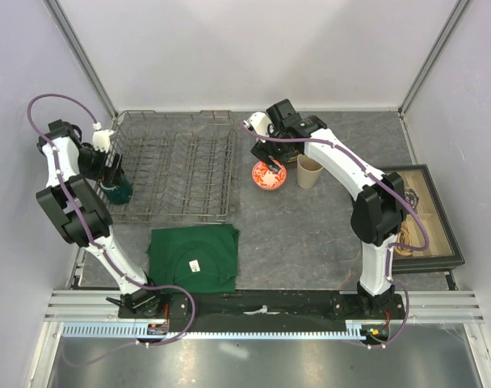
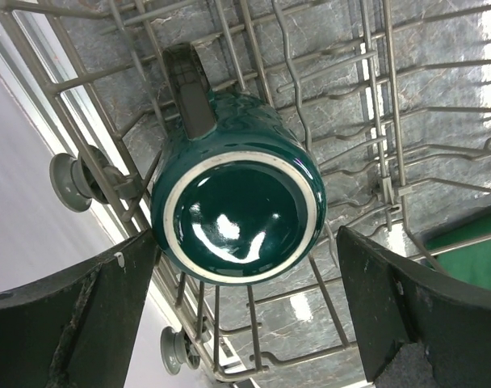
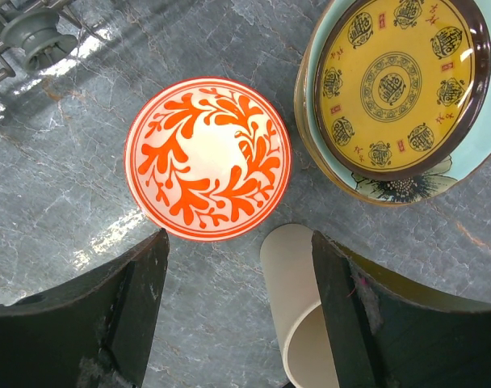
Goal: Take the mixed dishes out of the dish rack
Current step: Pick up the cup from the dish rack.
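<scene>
The dark green mug [image 2: 237,214] stands upside down in the near-left corner of the grey wire dish rack [image 1: 177,166]; it also shows in the top view [image 1: 118,191]. My left gripper [image 2: 245,311] is open, its fingers on either side of the mug's base and just short of it. My right gripper [image 3: 237,315] is open and empty above the table. The red-and-white bowl [image 3: 207,158] and the tall beige cup [image 3: 306,299] stand just below it. The yellow-and-dark plate [image 3: 399,81] lies on the pale teal plate [image 3: 472,166], which lies on the cream floral plate [image 3: 407,190].
A dark green folded cloth [image 1: 193,257] lies in front of the rack. A black compartment box [image 1: 419,214] sits at the right edge. The rack's other slots hold nothing. In the top view the right arm hides the stacked plates.
</scene>
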You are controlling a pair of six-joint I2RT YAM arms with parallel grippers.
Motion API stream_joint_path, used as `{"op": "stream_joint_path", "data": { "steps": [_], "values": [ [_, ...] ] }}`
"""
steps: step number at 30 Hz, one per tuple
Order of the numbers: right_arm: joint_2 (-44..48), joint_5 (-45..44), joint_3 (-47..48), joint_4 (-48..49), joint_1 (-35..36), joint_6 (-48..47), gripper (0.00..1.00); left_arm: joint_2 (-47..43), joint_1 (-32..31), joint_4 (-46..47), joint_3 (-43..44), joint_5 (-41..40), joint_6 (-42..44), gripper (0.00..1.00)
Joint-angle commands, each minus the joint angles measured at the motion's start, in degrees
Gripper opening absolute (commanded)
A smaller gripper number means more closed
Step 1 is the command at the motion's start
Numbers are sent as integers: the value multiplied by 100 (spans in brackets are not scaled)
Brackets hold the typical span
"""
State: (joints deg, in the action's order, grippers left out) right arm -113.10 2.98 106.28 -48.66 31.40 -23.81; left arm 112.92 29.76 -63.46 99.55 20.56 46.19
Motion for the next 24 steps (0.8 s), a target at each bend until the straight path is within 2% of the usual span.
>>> {"op": "stream_joint_path", "data": {
  "steps": [1,24],
  "values": [
    [86,0,-11,103,16,35,79,-165,-154,9,-330,124,171,99],
    [-37,9,-46,103,42,52,80,-131,-401,431,-357,133,197,99]
  ]
}}
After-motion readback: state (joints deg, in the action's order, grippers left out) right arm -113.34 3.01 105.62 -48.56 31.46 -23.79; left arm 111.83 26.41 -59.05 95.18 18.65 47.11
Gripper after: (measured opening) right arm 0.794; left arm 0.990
